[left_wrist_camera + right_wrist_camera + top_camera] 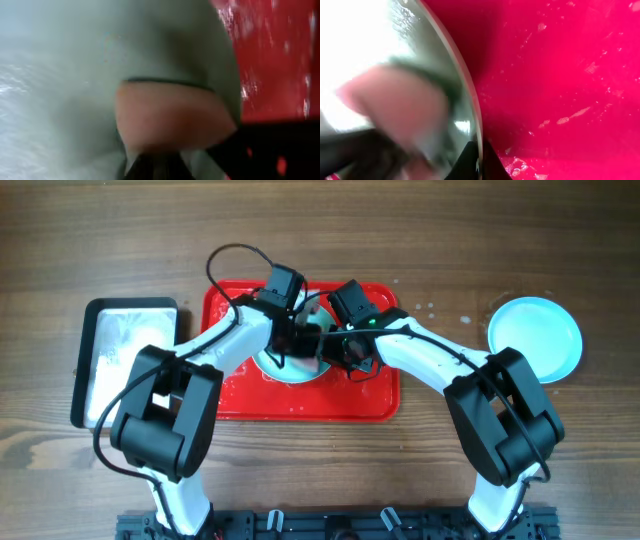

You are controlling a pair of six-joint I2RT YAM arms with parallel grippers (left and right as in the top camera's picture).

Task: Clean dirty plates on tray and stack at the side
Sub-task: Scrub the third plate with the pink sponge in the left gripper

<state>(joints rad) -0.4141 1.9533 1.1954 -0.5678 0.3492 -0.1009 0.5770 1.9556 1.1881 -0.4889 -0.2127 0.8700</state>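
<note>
Both arms on one plate, mid-tray

The tray has a plate about in its middle, and a second plate sits well off the tray's right end. The plate's round, so there's no long axis to line up, and it's face up as far as I can tell. The left gripper comes in from the tray's left, clamped on a pinkish sponge that's against the plate. The right gripper comes from the right, pinched on the rim. Both look equally near.

Glossy wet red plastic tray, glossy smooth plate, matt wood-grain table, silver metal pan
</note>
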